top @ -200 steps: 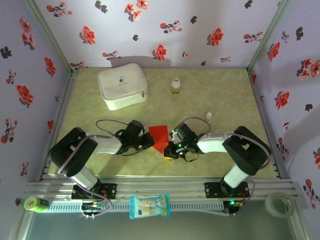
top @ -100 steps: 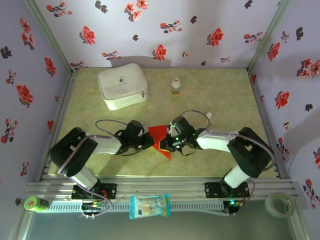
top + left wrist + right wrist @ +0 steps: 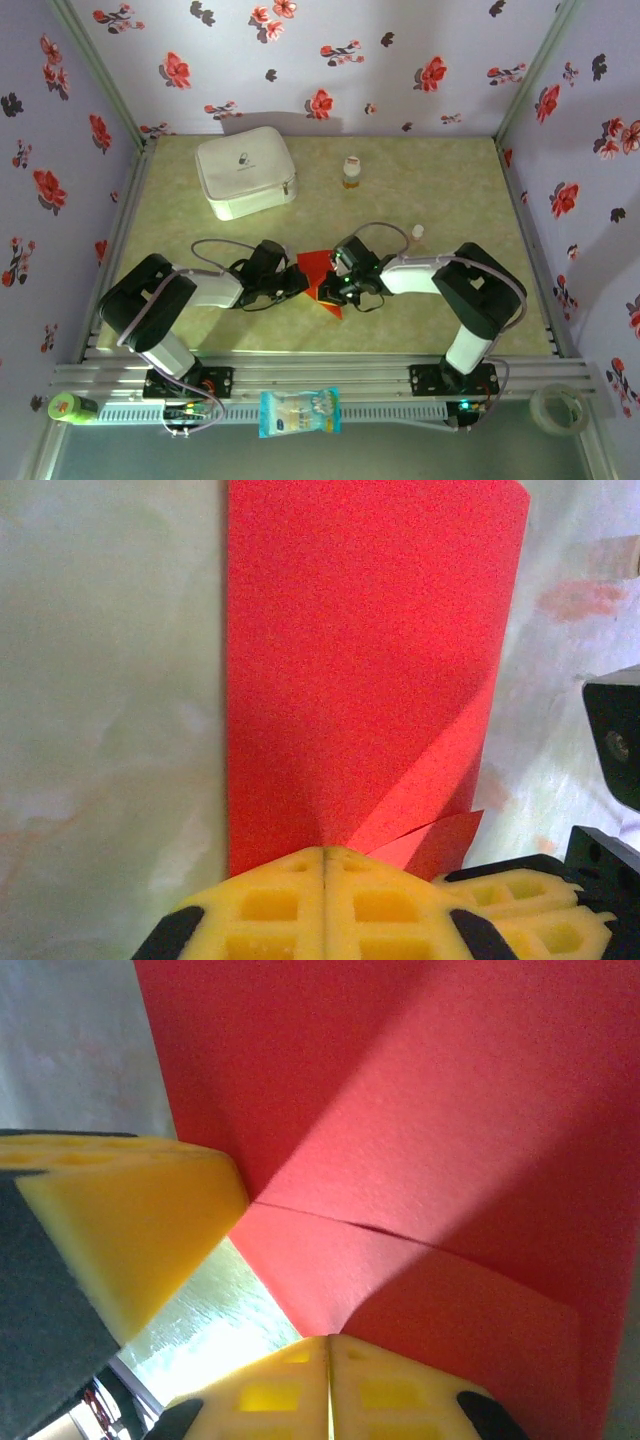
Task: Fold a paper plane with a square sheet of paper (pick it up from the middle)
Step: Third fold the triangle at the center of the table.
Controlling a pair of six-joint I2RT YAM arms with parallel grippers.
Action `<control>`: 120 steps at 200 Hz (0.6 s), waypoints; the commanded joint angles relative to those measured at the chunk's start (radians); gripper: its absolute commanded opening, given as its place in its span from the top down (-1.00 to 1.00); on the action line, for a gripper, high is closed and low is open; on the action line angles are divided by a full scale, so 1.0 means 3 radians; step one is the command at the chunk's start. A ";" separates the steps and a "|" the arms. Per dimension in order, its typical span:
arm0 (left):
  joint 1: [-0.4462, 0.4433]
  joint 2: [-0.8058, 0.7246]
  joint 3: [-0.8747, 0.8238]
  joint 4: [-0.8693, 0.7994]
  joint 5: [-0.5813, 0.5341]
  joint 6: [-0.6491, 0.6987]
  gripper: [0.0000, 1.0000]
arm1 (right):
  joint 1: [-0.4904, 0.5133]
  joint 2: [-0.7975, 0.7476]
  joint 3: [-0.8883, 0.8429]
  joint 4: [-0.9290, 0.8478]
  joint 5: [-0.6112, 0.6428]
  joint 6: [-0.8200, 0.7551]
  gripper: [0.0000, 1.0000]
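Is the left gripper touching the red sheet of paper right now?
Touching. In the left wrist view the left gripper has its yellow pads shut together on the near edge of the red sheet of paper.

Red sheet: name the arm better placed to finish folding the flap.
Right. The right claw, shut and pressing on the folded-over flap of the square sheet of paper, can probably press that flap flat. The left claw is shut at the sheet's left side and seems to be steadying it.

Both arms lay low, elbows out, wrists converging mid-table. Left gripper [image 3: 302, 284] pads pressed together, pinching red paper [image 3: 315, 263]. Right gripper [image 3: 329, 293] likewise shut, pressing along the folded paper, just beside the left.
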 commanded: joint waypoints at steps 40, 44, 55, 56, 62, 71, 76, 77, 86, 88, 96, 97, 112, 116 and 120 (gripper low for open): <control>0.0033 0.0158 -0.0054 -0.0304 -0.0120 0.0109 1.00 | 0.0029 -0.0288 -0.0099 0.0011 -0.0070 -0.0020 0.84; 0.0029 0.0157 -0.0053 -0.0305 -0.0118 0.0109 1.00 | 0.0030 -0.0273 -0.0088 0.0036 -0.0083 -0.0022 0.85; 0.0034 0.0152 -0.0060 -0.0306 -0.0118 0.0103 1.00 | 0.0032 -0.0196 -0.0040 0.0061 -0.0112 -0.0022 0.87; 0.0031 0.0149 -0.0059 -0.0303 -0.0118 0.0101 1.00 | 0.0033 -0.0190 -0.0032 0.0061 -0.0114 -0.0022 0.87; 0.0034 0.0152 -0.0058 -0.0300 -0.0119 0.0104 1.00 | 0.0032 -0.0137 -0.0006 0.0065 -0.0129 -0.0022 0.87; 0.0034 0.0152 -0.0054 -0.0300 -0.0118 0.0099 1.00 | 0.0048 -0.0050 0.0038 0.0102 -0.0160 -0.0018 0.88; 0.0034 0.0154 -0.0055 -0.0300 -0.0122 0.0098 1.00 | 0.0053 -0.0010 0.0060 0.0116 -0.0174 -0.0017 0.88; 0.0031 0.0150 -0.0054 -0.0300 -0.0120 0.0099 1.00 | 0.0057 0.0005 0.0067 0.0117 -0.0175 -0.0017 0.88; 0.0033 0.0148 -0.0045 -0.0300 -0.0118 0.0094 1.00 | 0.0078 0.0088 0.0107 0.0114 -0.0185 -0.0017 0.89; 0.0033 0.0147 -0.0043 -0.0300 -0.0120 0.0090 1.00 | 0.0084 0.0104 0.0111 0.0113 -0.0180 -0.0014 0.89; 0.0033 0.0146 -0.0037 -0.0305 -0.0113 0.0099 1.00 | 0.0091 0.0158 0.0129 0.0058 -0.0134 -0.0022 0.89; 0.0033 0.0144 -0.0037 -0.0305 -0.0113 0.0097 1.00 | 0.0091 0.0163 0.0130 0.0039 -0.0122 -0.0022 0.89; 0.0031 0.0129 -0.0041 -0.0315 -0.0120 0.0104 1.00 | 0.0091 0.0242 0.0129 -0.0182 0.0053 -0.0051 0.90; 0.0033 0.0126 -0.0037 -0.0320 -0.0118 0.0103 1.00 | 0.0090 0.0251 0.0104 -0.0184 0.0055 -0.0052 0.90; 0.0033 0.0127 -0.0043 -0.0321 -0.0118 0.0104 1.00 | 0.0094 0.0242 0.0068 -0.0161 0.0049 -0.0038 0.90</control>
